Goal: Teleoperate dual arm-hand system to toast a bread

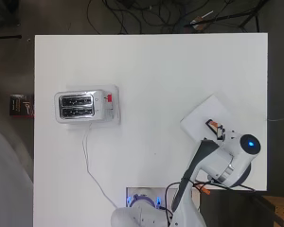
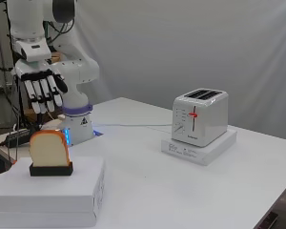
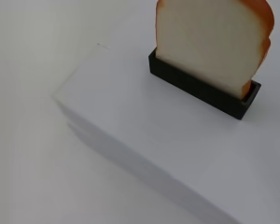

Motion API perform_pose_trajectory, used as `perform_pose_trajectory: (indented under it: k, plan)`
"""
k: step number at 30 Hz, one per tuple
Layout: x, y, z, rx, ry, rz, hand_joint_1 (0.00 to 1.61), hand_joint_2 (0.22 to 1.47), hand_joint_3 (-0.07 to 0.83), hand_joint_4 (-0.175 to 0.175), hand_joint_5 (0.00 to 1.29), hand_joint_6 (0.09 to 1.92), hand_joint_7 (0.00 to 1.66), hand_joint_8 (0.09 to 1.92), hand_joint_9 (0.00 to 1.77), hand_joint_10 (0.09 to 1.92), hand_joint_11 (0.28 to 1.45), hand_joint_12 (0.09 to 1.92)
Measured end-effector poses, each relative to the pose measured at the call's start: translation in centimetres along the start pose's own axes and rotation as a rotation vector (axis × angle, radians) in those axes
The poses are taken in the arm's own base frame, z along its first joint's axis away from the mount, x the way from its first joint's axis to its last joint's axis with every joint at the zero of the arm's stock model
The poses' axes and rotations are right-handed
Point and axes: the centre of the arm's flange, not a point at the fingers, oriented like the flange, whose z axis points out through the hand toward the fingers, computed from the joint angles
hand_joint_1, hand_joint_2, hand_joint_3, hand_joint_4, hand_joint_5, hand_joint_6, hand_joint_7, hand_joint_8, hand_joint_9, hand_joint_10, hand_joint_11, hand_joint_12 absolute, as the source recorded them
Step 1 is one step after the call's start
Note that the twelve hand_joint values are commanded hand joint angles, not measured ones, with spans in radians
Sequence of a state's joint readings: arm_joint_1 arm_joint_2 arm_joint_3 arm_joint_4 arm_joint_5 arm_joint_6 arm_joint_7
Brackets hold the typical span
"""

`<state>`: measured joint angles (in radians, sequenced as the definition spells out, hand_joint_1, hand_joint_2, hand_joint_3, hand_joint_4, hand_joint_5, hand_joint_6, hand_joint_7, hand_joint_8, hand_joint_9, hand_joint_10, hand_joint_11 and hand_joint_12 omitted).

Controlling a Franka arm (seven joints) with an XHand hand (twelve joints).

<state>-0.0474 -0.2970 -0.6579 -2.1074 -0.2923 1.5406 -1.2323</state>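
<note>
A slice of bread (image 2: 48,149) (image 3: 210,39) with an orange-brown crust stands upright in a black holder (image 2: 51,169) (image 3: 200,86) on a stack of white boxes (image 2: 47,193) (image 3: 144,149) (image 1: 203,116). The black and white hand (image 2: 40,88) hangs above and slightly behind the bread, fingers straight and pointing down, holding nothing. In the overhead view the arm hides most of the hand, but the bread (image 1: 213,126) shows beside it. The white toaster (image 2: 200,117) (image 1: 81,107), with two slots on top and a red lever, sits on a white slab far from the hand.
The toaster's white cord (image 1: 89,161) (image 2: 128,125) runs across the table toward the arm's base (image 2: 76,126). The white table's edges (image 1: 267,94) lie close to the boxes. Cables lie on the floor beyond the far edge.
</note>
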Motion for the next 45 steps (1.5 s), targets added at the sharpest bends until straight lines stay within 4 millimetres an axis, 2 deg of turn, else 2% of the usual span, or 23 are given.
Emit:
perform_pose_trajectory:
  k: [3, 8, 10, 12, 14, 16, 18, 21, 23, 28, 31, 33, 37, 42, 45]
  plan:
    - [0.4, 1.3, -0.1, 0.019, -0.006, -0.002, 0.21, 1.27, -0.009, -0.095, 0.33, 0.09, 0.58, 0.09, 0.72, 0.09, 0.55, 0.09]
    - [-2.1, 1.4, -3.7, -0.044, 0.007, 0.047, 0.22, 1.25, -0.011, -0.084, 0.32, 0.09, 0.54, 0.09, 0.67, 0.09, 0.53, 0.09]
    - [-1.3, 2.0, -4.5, -0.059, 0.008, 0.023, 0.22, 1.24, -0.011, -0.075, 0.32, 0.09, 0.54, 0.09, 0.67, 0.09, 0.53, 0.09]
    - [0.8, 3.0, -4.7, -0.065, 0.0, -0.022, 0.23, 1.24, -0.01, -0.067, 0.32, 0.09, 0.54, 0.09, 0.67, 0.09, 0.53, 0.09]
    - [3.6, 4.3, -4.1, -0.054, -0.016, -0.068, 0.24, 1.23, -0.009, -0.06, 0.32, 0.09, 0.54, 0.09, 0.67, 0.09, 0.53, 0.09]
    - [6.8, 5.8, -2.6, -0.031, -0.047, -0.11, 0.24, 1.23, -0.009, -0.055, 0.32, 0.09, 0.54, 0.09, 0.67, 0.09, 0.54, 0.09]
    - [8.6, 7.9, -0.7, -0.005, -0.078, -0.119, 0.25, 1.22, -0.009, -0.052, 0.32, 0.09, 0.54, 0.09, 0.67, 0.09, 0.53, 0.09]
    - [8.3, 11.2, 2.1, 0.031, -0.122, -0.072, 0.26, 1.21, -0.012, -0.046, 0.33, 0.09, 0.53, 0.09, 0.66, 0.09, 0.53, 0.09]
    - [7.5, 12.3, 2.9, 0.033, -0.146, -0.044, 0.26, 1.2, -0.012, -0.044, 0.33, 0.09, 0.53, 0.09, 0.67, 0.09, 0.53, 0.09]
    - [6.8, 12.7, 3.7, 0.045, -0.14, -0.034, 0.28, 1.18, -0.014, -0.034, 0.33, 0.09, 0.54, 0.09, 0.67, 0.09, 0.52, 0.09]
    - [6.1, 13.6, 4.6, 0.048, -0.152, -0.024, 0.32, 1.15, -0.018, -0.029, 0.32, 0.09, 0.54, 0.09, 0.67, 0.09, 0.51, 0.09]
    - [6.2, 13.7, 4.8, 0.04, -0.166, -0.035, 0.36, 1.13, -0.017, -0.026, 0.33, 0.09, 0.54, 0.09, 0.66, 0.09, 0.5, 0.09]
    - [6.3, 13.1, 4.7, 0.03, -0.172, -0.053, 0.33, 1.11, -0.015, -0.021, 0.33, 0.09, 0.48, 0.09, 0.6, 0.09, 0.5, 0.09]
    - [6.9, 11.4, 2.6, -0.002, -0.158, -0.087, 0.34, 1.1, -0.009, -0.018, 0.33, 0.09, 0.46, 0.09, 0.57, 0.09, 0.49, 0.09]
    - [7.2, 11.3, 3.0, 0.011, -0.167, -0.094, 0.41, 1.1, -0.006, -0.014, 0.36, 0.09, 0.46, 0.09, 0.59, 0.09, 0.49, 0.09]
